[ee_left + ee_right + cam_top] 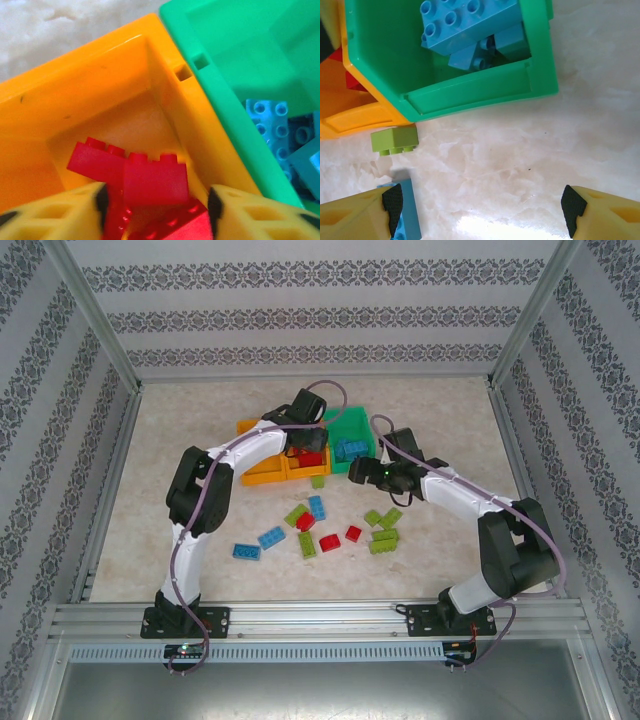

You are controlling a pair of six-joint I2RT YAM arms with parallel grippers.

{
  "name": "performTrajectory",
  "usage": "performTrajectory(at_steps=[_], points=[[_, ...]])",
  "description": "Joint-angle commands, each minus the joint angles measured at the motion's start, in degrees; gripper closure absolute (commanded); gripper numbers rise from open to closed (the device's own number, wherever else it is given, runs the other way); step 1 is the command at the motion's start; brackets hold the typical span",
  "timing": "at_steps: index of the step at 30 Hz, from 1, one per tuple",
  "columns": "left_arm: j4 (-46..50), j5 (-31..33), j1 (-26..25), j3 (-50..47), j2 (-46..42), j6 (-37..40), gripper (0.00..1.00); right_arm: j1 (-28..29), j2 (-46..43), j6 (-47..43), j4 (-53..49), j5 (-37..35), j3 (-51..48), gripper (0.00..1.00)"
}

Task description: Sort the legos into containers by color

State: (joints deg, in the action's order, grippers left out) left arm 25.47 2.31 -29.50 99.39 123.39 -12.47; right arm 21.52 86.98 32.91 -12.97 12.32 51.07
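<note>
A pale marbled tabletop (190, 430) sits inside patterned walls (320, 300) (grey floral bands), framed by aluminium rails (320, 618).

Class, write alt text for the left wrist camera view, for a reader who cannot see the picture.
Red bricks lie in an orange bin, seen from close above between the left gripper's two yellow fingers, which stand apart. Beside it on the right, a green bin holds blue bricks.

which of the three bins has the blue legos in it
The green bin, at the right end of the row: blue bricks lie in it, while the orange bin beside it holds red bricks.
</note>
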Motion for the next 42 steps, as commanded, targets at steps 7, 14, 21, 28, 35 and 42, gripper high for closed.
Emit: performTrajectory(at_steps=[7,14,21,28,35,42], points=[[-3.2,-2.3,0.3,-6.7,-7.2,-8.4,0.07,7.0,-0.1,-5.7,0.6,-5.5,1.4,0.14],[-4.7,-2.4,0.3,-13.7,-15.9,-10.8,0.0,12.1,0.6,-4.7,0.4,-6.0,1.8,0.19],[-6.1,-1.3,1.5,-23.0,-22.6,-12.6,0.0,20.0,4.2,1.5,-4.5,-8.1,5.6,0.2],[-7.8,0.1,4.2,-32.0,-28.8,-14.0,0.01,25.1,7.9,12.9,-2.6,-6.1,6.0,0.2],[-9.4,1.5,5.5,-38.7,-33.5,-14.1,0.0,26.9,12.0,18.5,-1.5,-3.9,7.3,0.19],[-10.0,1.7,5.9,-42.6,-36.5,-13.9,0.01,27.7,14.6,21.1,-0.6,-3.7,9.9,0.2]])
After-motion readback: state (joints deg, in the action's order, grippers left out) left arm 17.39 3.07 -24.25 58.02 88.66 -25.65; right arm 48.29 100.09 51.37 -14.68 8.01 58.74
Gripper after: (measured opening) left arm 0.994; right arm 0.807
